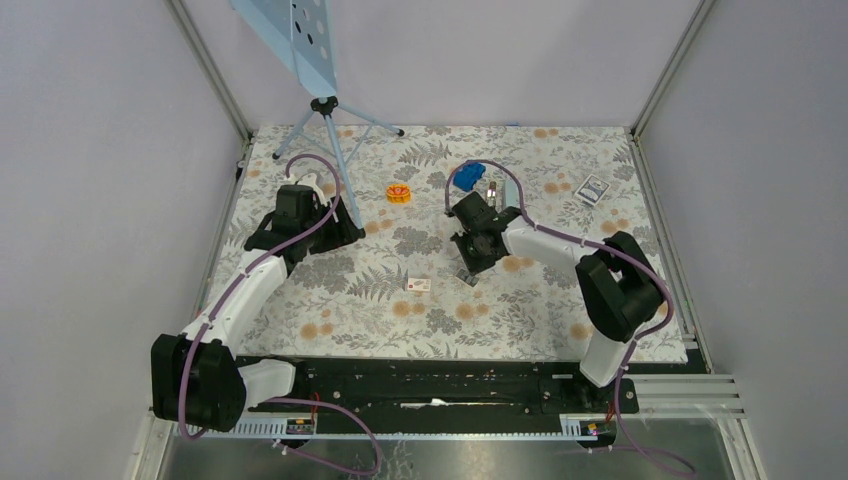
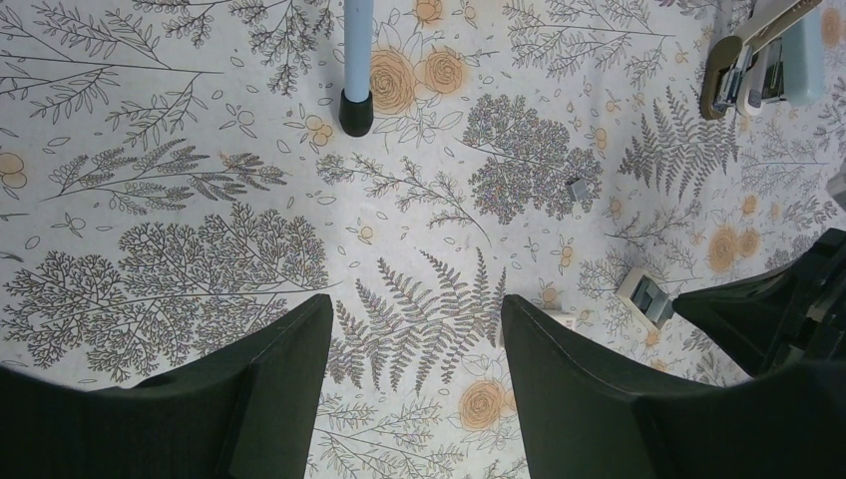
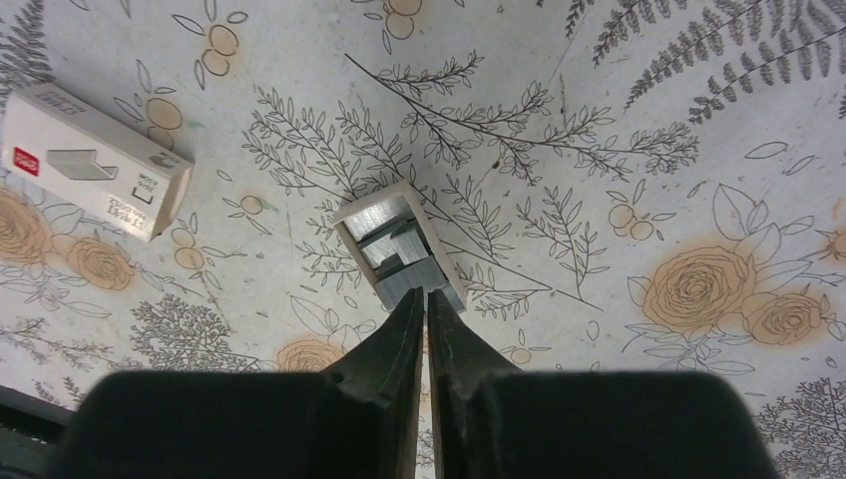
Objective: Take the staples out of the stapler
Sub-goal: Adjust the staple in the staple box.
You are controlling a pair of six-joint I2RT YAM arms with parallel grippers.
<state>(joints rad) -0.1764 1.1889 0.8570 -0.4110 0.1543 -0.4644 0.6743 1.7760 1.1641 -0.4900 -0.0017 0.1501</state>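
You're looking close to done here. The staples (image 3: 399, 249) are sitting out around the middle of the table (image 1: 520, 322), well apart from the stapler (image 1: 480, 182), which is lying open toward the far edge. Your right gripper (image 3: 427, 297) is pinching the near end of the staples with its jaws almost together. The staples seem to be resting in a small open box on the cloth, so what's remaining is probably just letting go and backing off. Whether anything is hiding inside the stapler isn't showing. Your left gripper (image 2: 414, 309) is hovering spread wide and empty over the left half of the table, touching nothing. A small white box (image 3: 95, 160) with a red mark is lying near the staples, not touching them. The cloth covering the table is pale, printed with grey ferns and orange roses. A tripod (image 1: 323, 104) carrying a light blue board (image 1: 295, 40) is standing at the far left corner. A small orange thing (image 1: 399, 193) is sitting toward the far edge, and a small card (image 1: 594, 189) is lying near the far right corner. Plain pale walls and metal posts are closing in three sides.
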